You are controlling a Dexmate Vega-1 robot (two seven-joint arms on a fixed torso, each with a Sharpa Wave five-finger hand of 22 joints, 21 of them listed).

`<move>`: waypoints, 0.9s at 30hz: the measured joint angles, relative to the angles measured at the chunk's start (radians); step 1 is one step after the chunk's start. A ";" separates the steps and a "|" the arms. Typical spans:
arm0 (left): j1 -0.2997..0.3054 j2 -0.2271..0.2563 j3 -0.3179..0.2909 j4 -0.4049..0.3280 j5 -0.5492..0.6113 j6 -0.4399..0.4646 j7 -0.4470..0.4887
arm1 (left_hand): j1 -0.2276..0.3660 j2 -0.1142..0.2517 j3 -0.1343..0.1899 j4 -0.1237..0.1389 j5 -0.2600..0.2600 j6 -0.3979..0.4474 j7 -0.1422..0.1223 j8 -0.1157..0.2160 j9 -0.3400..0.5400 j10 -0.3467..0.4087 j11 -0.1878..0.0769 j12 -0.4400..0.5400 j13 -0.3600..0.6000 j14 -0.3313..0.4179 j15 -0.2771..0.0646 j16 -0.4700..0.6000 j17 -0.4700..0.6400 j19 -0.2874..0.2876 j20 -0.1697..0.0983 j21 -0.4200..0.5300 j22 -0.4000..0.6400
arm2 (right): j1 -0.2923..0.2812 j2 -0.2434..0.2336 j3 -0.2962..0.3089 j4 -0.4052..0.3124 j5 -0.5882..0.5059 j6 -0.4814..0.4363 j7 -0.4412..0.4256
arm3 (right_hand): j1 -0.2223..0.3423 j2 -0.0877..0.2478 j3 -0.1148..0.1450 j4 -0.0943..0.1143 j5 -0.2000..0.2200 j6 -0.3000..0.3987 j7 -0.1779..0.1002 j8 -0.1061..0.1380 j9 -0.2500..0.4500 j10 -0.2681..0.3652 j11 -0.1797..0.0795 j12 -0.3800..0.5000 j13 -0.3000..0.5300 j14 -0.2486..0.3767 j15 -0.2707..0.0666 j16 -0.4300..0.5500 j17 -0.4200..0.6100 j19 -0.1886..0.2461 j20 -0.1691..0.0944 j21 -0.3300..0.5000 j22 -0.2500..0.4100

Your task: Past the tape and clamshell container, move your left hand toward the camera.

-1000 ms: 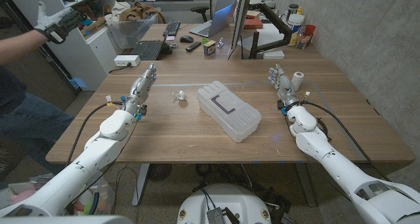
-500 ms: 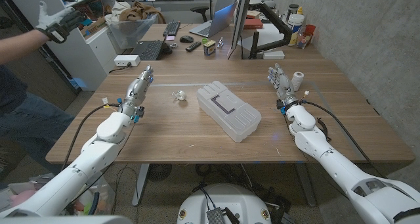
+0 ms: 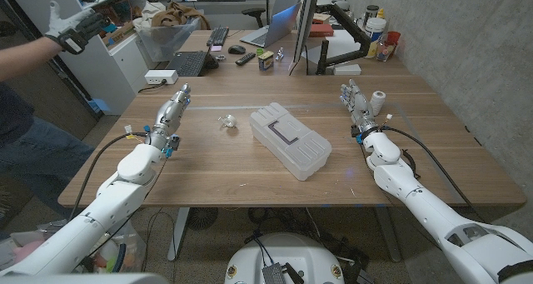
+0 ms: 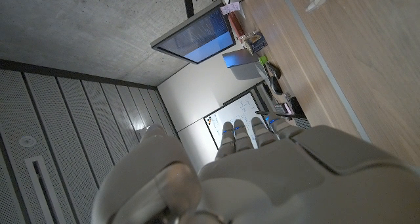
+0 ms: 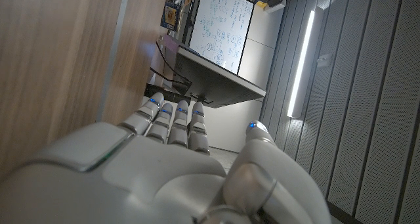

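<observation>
The left hand (image 3: 172, 109) is over the tabletop's left half, fingers straight and together, pointing toward the far edge and holding nothing; it looks to stand on its edge, which would suit a hand that only has to travel. The clear plastic clamshell container (image 3: 290, 140) lies closed near the middle of the table (image 3: 250, 184), set at an angle. A small clear item (image 3: 226, 121), perhaps the tape, lies between the left hand and the container, apart from both; it is too small to name with certainty. Hand, small item and container stand in a rough row, so I judge the move toward the near edge is barely begun. The right hand (image 3: 356, 103) waits by the right edge, fingers extended and empty, next to a small white roll (image 3: 378, 101), well clear of the left arm's path.
</observation>
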 measured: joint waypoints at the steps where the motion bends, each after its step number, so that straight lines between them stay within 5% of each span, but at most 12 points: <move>1: 0.002 0.001 -0.001 -0.001 0.004 0.000 0.004 | 0.000 0.000 0.000 0.000 0.000 0.000 0.000 0.000 0.000 0.000 0.000 0.000 0.000 0.000 0.000 0.000 0.000 0.000 0.000 0.000 0.000 | 0.001 0.000 0.000 0.000 0.000 0.000 0.000 | 0.000 0.000 0.000 0.000 0.000 0.000 0.000 0.000 0.000 0.000 0.000 0.000 0.000 0.000 0.000 0.000 0.000 0.000 0.000 0.000 0.000; 27: 0.061 0.032 -0.042 -0.038 0.052 -0.005 0.046 | 0.030 0.004 0.005 -0.012 0.000 0.005 -0.006 0.000 0.005 0.005 0.005 0.000 0.000 0.003 0.003 0.000 0.000 0.005 0.005 0.000 0.000 | -0.003 -0.005 0.003 -0.014 -0.005 -0.001 -0.014 | 0.000 0.000 0.000 0.000 0.000 0.009 0.002 0.000 0.000 0.009 0.002 0.000 0.003 0.000 0.000 0.000 0.000 0.000 0.000 0.000 0.000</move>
